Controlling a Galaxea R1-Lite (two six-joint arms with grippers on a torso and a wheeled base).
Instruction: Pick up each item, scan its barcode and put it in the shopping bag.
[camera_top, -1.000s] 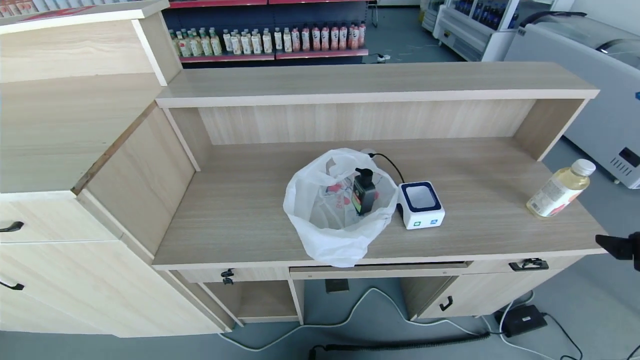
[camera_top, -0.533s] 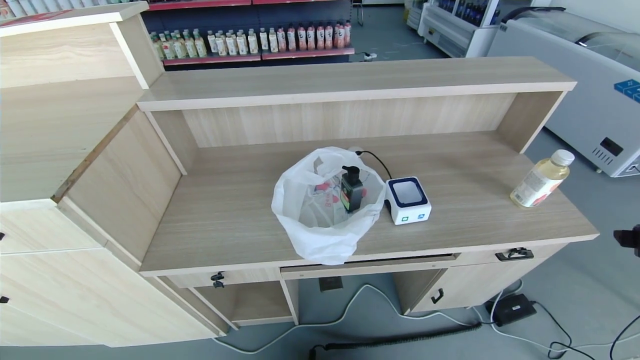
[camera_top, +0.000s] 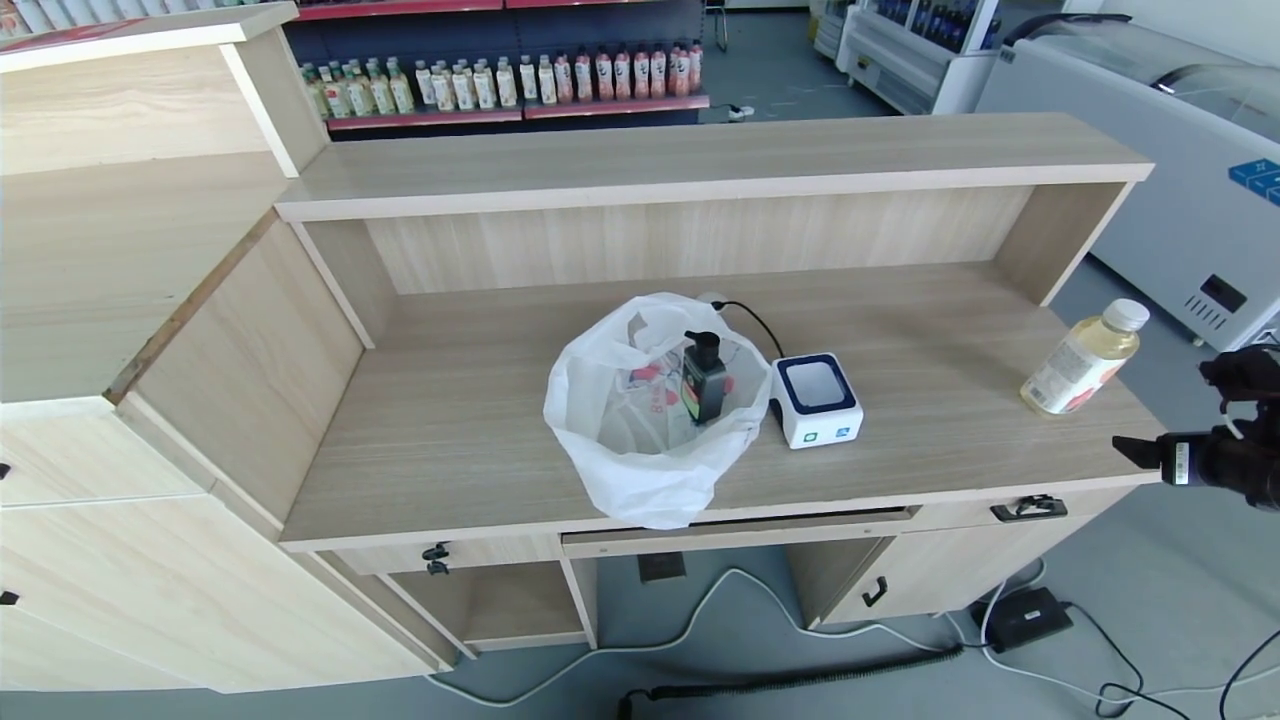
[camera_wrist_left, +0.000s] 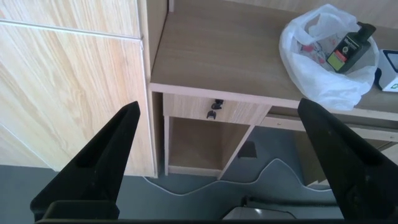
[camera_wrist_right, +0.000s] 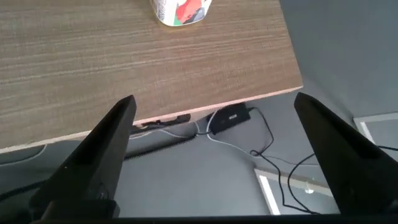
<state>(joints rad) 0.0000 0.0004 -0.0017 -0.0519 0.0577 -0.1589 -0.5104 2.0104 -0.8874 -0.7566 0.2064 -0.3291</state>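
A white shopping bag (camera_top: 655, 440) stands open mid-counter with a black pump bottle (camera_top: 703, 378) upright inside it. Just right of the bag sits the white barcode scanner (camera_top: 815, 400). A yellow drink bottle (camera_top: 1083, 358) with a white cap stands at the counter's right end. My right gripper (camera_top: 1185, 410) hangs open just off that end, near the drink bottle (camera_wrist_right: 180, 11), holding nothing (camera_wrist_right: 214, 101). My left gripper (camera_wrist_left: 219, 107) is open and raised before the counter's left front, well away from the bag (camera_wrist_left: 323, 56) and the pump bottle (camera_wrist_left: 348, 51).
A raised shelf (camera_top: 700, 165) runs along the back of the counter (camera_top: 480, 430). A tall cabinet (camera_top: 130, 300) walls off the left side. The scanner's cable (camera_top: 750, 315) trails behind the bag. Freezers (camera_top: 1170, 170) stand to the right, and cables (camera_top: 800, 680) lie on the floor.
The camera shifted between the first two frames. Since then my right gripper has come down and inward toward the counter's right end, its open fingers now in view. The items have not moved.
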